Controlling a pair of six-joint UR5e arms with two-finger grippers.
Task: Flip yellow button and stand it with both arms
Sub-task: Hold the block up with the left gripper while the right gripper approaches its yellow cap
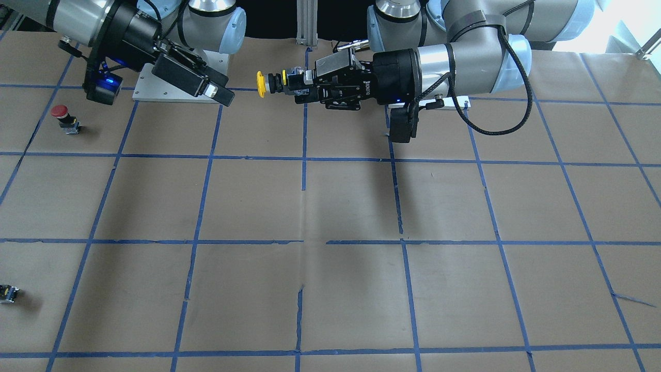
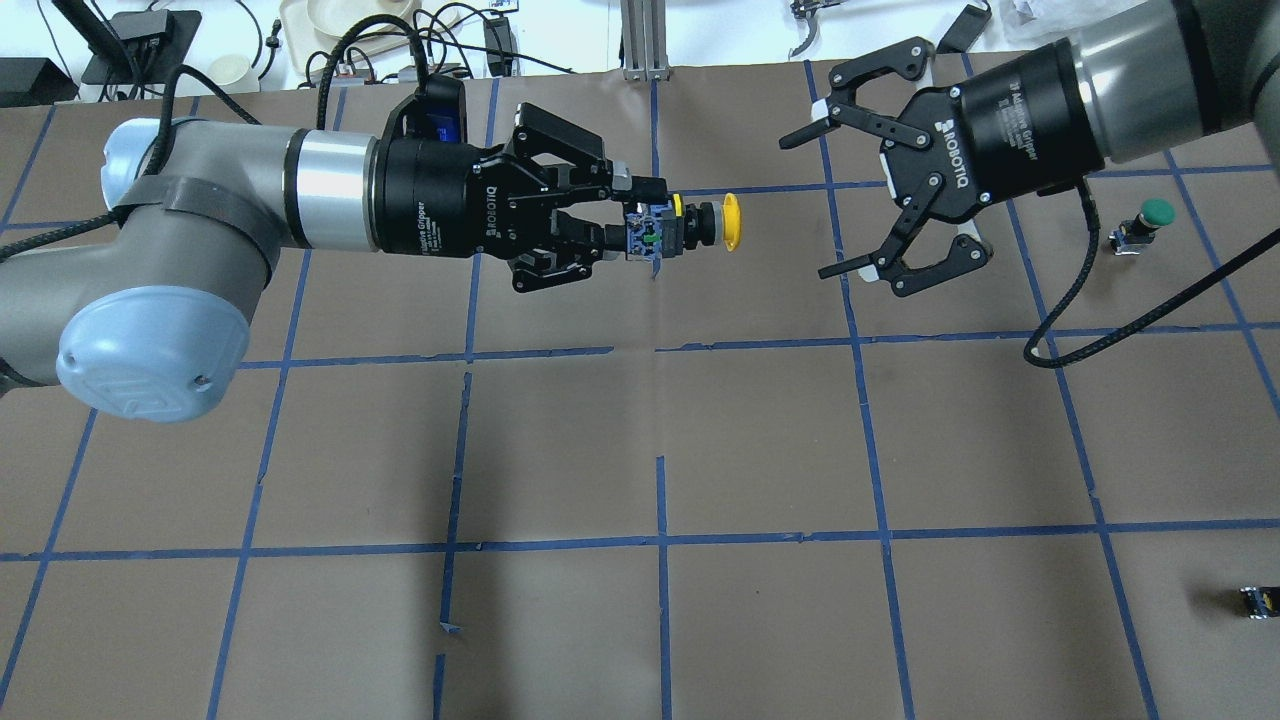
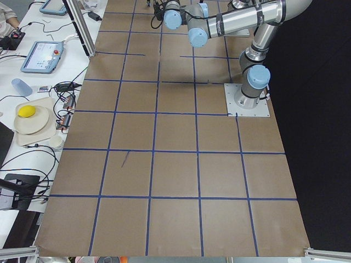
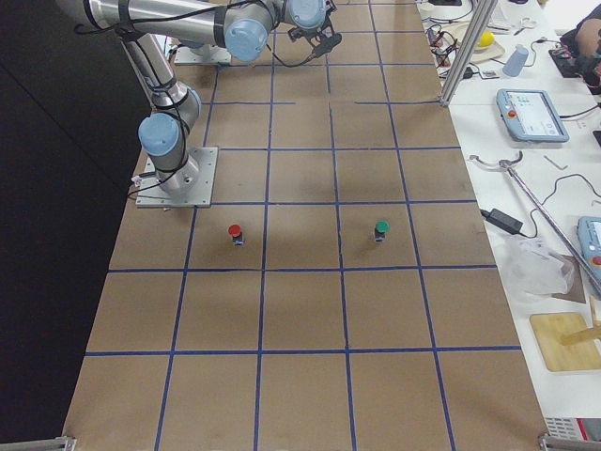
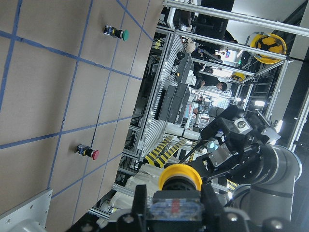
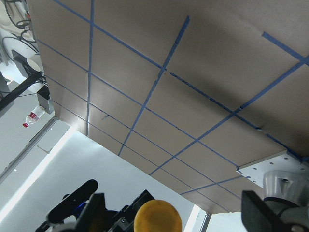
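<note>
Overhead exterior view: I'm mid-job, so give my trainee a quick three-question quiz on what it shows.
1. True or false: the black two-finger right gripper is shut on the small yellow-capped, black-bodied push button.
2. The button's cap points: A) straight up, B) toward the right gripper, C) straight down.
3. Which gripper holds the button's body?
Key: 1 false, it is open and apart from the cap; 2 B; 3 the left gripper.

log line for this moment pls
left tool: shut on yellow button, held in air | cap toward right tool | right tool: open, not touching
</note>
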